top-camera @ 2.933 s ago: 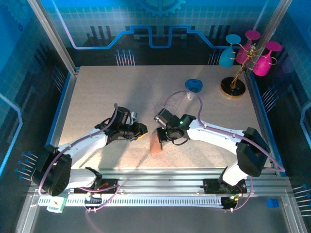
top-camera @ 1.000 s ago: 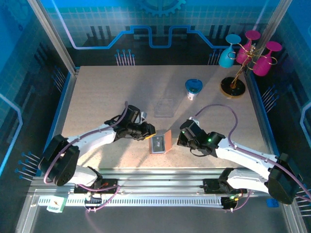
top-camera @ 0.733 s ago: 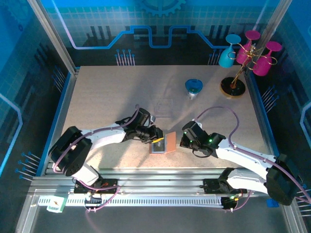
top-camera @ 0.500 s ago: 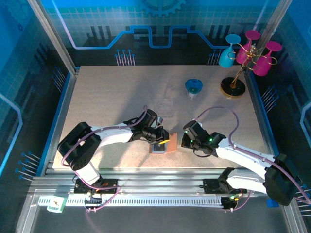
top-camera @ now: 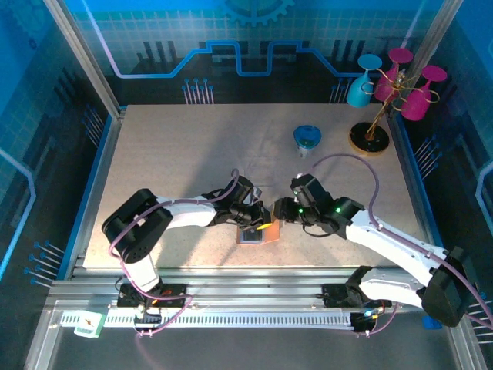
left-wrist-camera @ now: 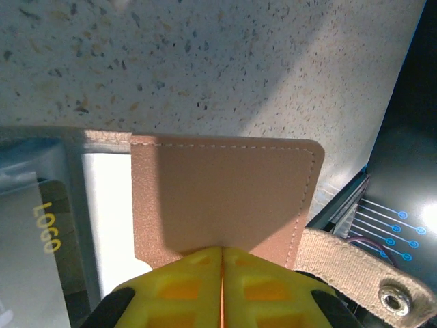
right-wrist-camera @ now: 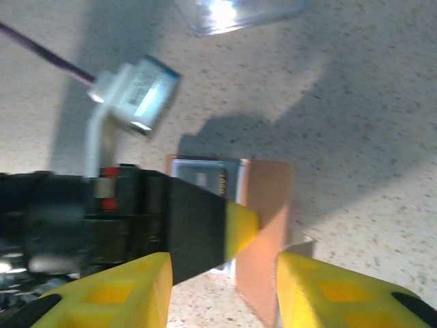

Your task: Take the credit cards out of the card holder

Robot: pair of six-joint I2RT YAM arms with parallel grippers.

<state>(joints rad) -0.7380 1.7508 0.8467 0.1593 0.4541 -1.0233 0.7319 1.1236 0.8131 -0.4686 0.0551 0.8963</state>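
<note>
At the near middle of the table (top-camera: 169,154), the left pincer (left-wrist-camera: 222,254) has its yellow tips pressed together with no gap, set against the near edge of the tan flap of the card holder (left-wrist-camera: 225,198); whether it nips anything I cannot tell. Facing it, the right pincer (right-wrist-camera: 222,263) stands open, jaws well apart and holding nothing, the holder and the left pincer's finger showing between them. The card holder lies open on the table between both arms, its strap (left-wrist-camera: 355,273) with a metal snap trailing off to one side. A grey card (left-wrist-camera: 31,239) marked LOGO sits in its pale inner half. Farther back stand a clear box (right-wrist-camera: 239,14), a blue cup (top-camera: 306,139) and a stand of glasses (top-camera: 370,139)
</note>
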